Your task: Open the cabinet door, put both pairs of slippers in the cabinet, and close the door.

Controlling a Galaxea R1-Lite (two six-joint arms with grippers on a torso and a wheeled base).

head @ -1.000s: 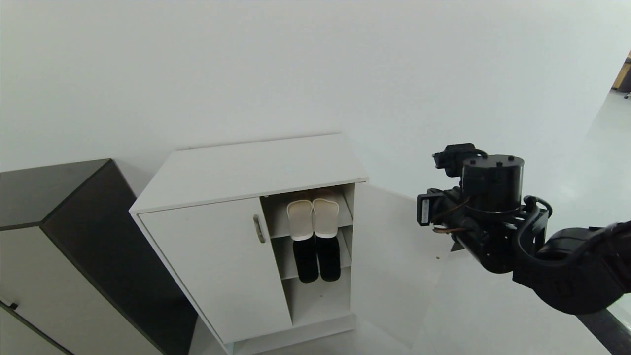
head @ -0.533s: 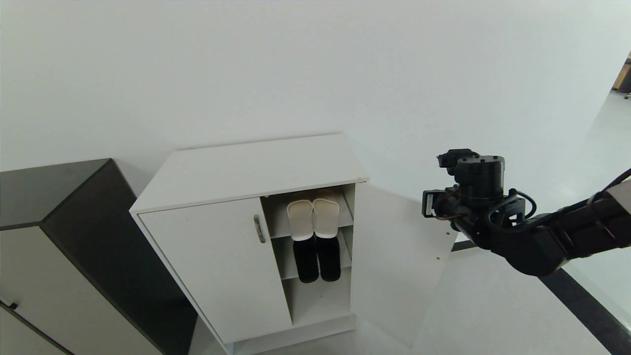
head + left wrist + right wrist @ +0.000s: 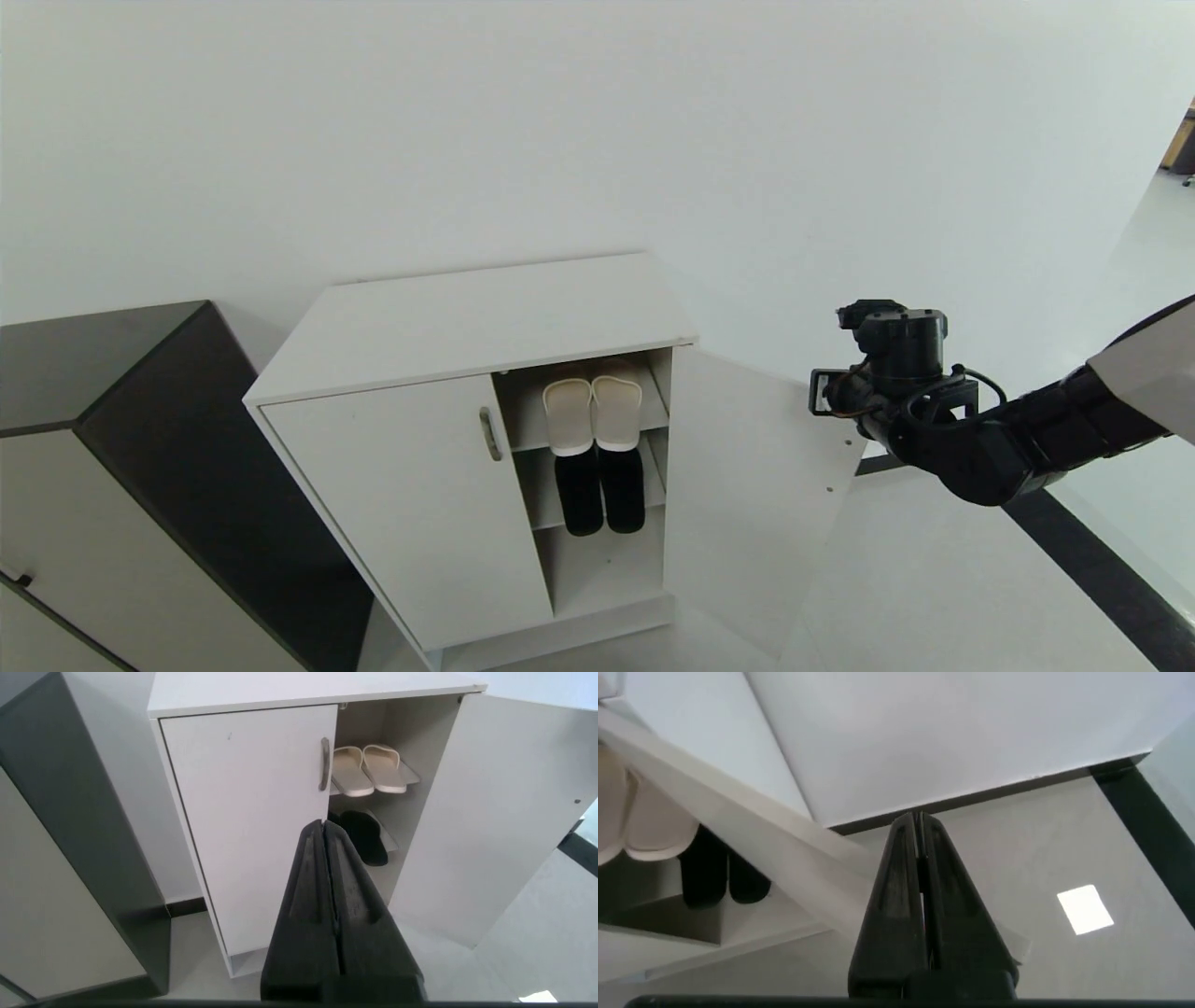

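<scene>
Cabinet door (image 3: 756,485) is hanging wide open at the cabinet's (image 3: 467,322) right side. White slippers (image 3: 593,411) are lying on the cabinet's upper shelf, with black slippers (image 3: 599,490) just below. The right pincer (image 3: 920,821), pressed together, is hovering by that door's outer edge. The left pincer (image 3: 324,829), likewise pressed together, is facing the cabinet's front.

The setting appears to be a plain indoor test room arranged like a home entryway. A bare white wall (image 3: 597,121) backs a small white cabinet (image 3: 467,327), which holds white slippers (image 3: 593,411) and black slippers (image 3: 599,490) on its shelves. A dark-topped unit (image 3: 112,448) stands just beside it. The pale glossy floor (image 3: 934,597) carries a black strip (image 3: 1074,553).
</scene>
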